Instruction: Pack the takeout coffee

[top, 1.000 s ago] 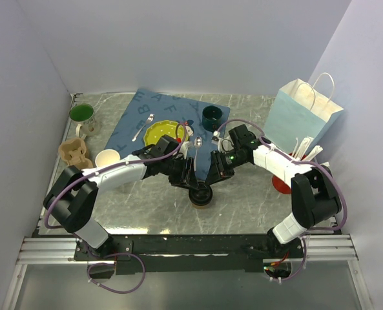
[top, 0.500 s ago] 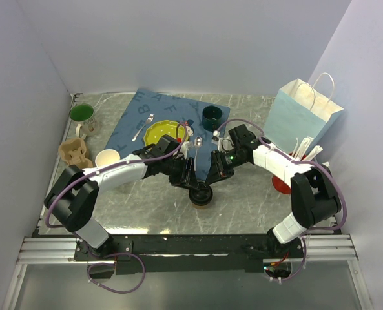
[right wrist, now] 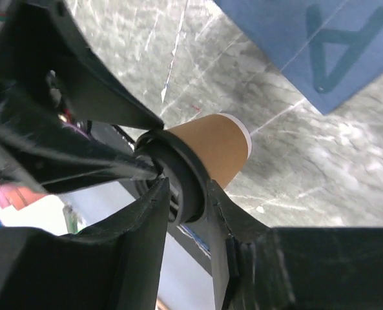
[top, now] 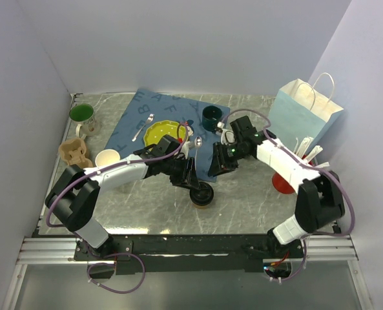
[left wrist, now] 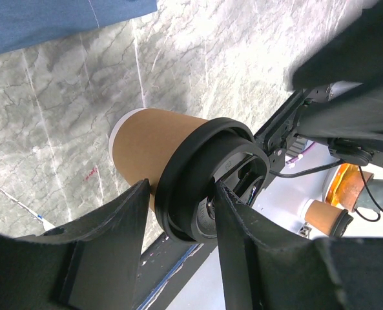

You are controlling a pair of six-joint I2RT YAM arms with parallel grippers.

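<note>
- Grey marble table boxed in by white walls, with a blue mat at the back and a paper bag back right.
- Your left arm stretches low across to the middle. The left gripper has its fingers pinching the black lid of the coffee cup.
- The cup's upright on bare table, just in front of the mat.
- Your right arm bends in from the right. The right gripper hangs just beside the cup, fingers spread and not gripping.
- From the top, the left gripper covers part of the lid.
- On the right wrist view, dark arm parts block the lid's top.
</note>
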